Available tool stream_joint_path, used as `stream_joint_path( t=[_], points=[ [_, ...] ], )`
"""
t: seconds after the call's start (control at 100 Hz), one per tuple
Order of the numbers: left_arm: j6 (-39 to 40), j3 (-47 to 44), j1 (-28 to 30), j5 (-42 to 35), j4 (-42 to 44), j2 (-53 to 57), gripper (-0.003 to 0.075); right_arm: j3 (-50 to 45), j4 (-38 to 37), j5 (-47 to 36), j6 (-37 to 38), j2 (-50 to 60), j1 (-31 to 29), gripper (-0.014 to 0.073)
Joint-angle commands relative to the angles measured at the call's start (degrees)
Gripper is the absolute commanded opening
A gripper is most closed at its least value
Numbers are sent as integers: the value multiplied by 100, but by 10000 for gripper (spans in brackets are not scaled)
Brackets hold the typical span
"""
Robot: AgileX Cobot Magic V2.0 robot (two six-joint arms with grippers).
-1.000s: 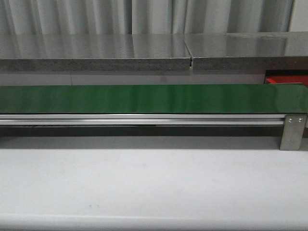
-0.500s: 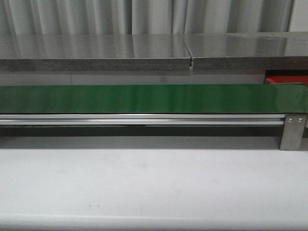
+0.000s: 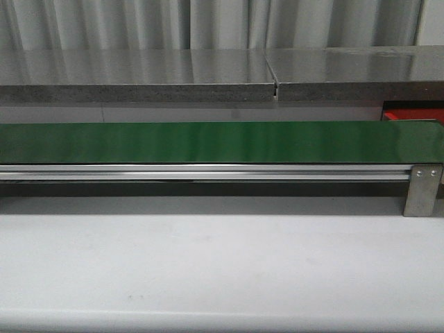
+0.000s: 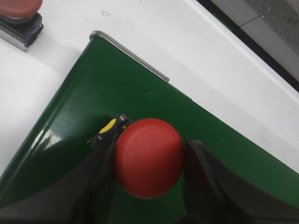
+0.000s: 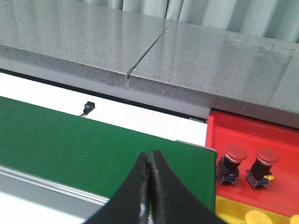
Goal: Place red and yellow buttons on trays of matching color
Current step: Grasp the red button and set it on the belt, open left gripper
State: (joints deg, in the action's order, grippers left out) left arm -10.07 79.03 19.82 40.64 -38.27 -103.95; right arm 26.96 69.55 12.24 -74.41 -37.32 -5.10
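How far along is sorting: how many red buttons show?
4: a button in the left gripper, one on the table, two on the red tray. Others may be hidden.

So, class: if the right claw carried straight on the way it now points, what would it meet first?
Probably the green belt: the shut right claw points down over it, short of the red tray. Depth is unclear.

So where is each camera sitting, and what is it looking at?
Front view: looks forward over the white table at the green belt and a sliver of the red tray; no arm shows.
Left wrist view: looks down on the belt; the left hand grips a red button.
Right wrist view: looks over the belt's end to the red tray holding two red buttons; the right hand is shut, empty.
All three share the belt.
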Motion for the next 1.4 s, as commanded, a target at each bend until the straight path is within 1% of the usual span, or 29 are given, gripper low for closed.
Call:
stream_joint_path(
  t=[0.0, 0.17, 0.22, 0.27, 0.34, 0.36, 0.39, 0.41, 0.46, 0.48, 0.49, 0.53, 0.56, 0.6, 0.64, 0.81, 0.96, 1.18, 1.31, 1.39],
  points=[
    [53, 140, -50, -244, -206, 208, -11, 139, 82, -114, -35, 37, -4, -118],
    [53, 140, -50, -129, -206, 80, 0, 139, 82, -114, -35, 37, -4, -118],
    [53, 140, -50, -119, -206, 80, 20, 139, 82, -114, -35, 37, -4, -118],
    [53, 140, -50, -119, -206, 80, 61, 139, 82, -114, -35, 37, -4, -118],
    [53, 160, -50, -113, -218, 80, 153, 139, 82, -114, -35, 37, -4, -118],
    [53, 160, -50, -113, -232, 80, 190, 139, 82, -114, -35, 37, -4, -118],
    [53, 160, -50, -102, -249, 80, 261, 139, 82, -114, -35, 37, -4, -118],
    [53, 160, -50, -94, -264, 80, 293, 139, 82, -114, -35, 37, -4, -118],
    [53, 160, -50, -64, -330, 80, 427, 139, 82, -114, -35, 37, -4, -118],
    [53, 160, -50, -50, -357, 80, 461, 139, 82, -114, -35, 37, -4, -118],
    [53, 160, -50, -37, -358, 80, 494, 139, 82, -114, -35, 37, -4, -118],
    [53, 160, -50, -25, -402, 80, 582, 139, 82, -114, -35, 37, -4, -118],
    [53, 165, -50, 10, -447, 80, 627, 139, 82, -114, -35, 37, -4, -118],
    [36, 174, -50, 46, -506, 80, 666, 139, 82, -114, -35, 37, -4, -118],
    [-2, 174, -50, 74, -594, 80, 676, 139, 82, -114, -35, 37, -4, -118],
    [-406, 256, -50, 210, -1099, 201, 671, 139, 82, -114, -35, 37, -4, -118],
    [-432, 632, -50, 370, -1150, 311, 671, 139, 82, -114, -35, 37, -4, -118],
    [-432, 1263, 73, 449, -787, 338, 671, 139, 82, -114, -35, 37, -4, -118],
    [-413, 1314, 378, 513, -712, 338, 671, 139, 82, -114, -35, 37, -4, -118],
    [-413, 1314, 601, 511, -356, 338, 671, 139, 82, -114, -35, 37, -4, -118]
  ],
)
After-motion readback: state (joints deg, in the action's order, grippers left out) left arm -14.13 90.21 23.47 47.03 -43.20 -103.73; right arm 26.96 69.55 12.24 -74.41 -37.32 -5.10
